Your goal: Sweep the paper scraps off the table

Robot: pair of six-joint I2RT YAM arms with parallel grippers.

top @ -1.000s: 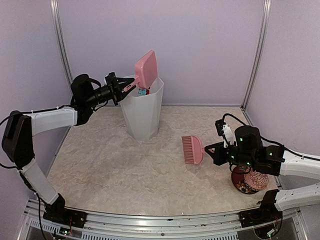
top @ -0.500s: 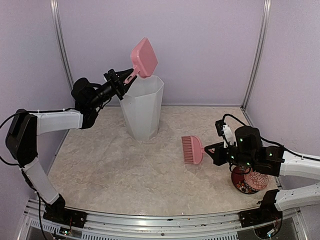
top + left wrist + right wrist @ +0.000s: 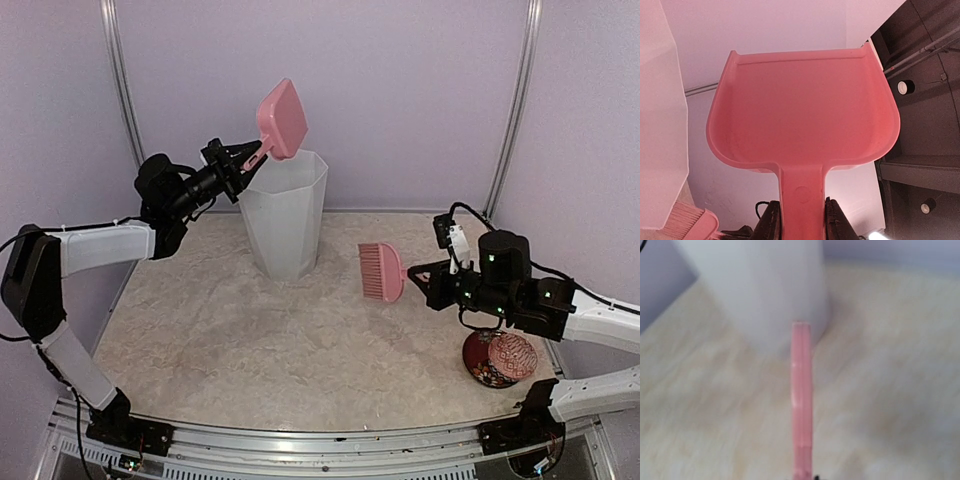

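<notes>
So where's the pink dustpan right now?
In the overhead view the dustpan is in the air at back left, its handle in the left gripper, just above the white bin.

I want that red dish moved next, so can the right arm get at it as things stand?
Probably not yet. The right gripper is shut on the pink brush, so it has no free jaws, and the red dish sits tucked close under that arm's forearm.
</notes>
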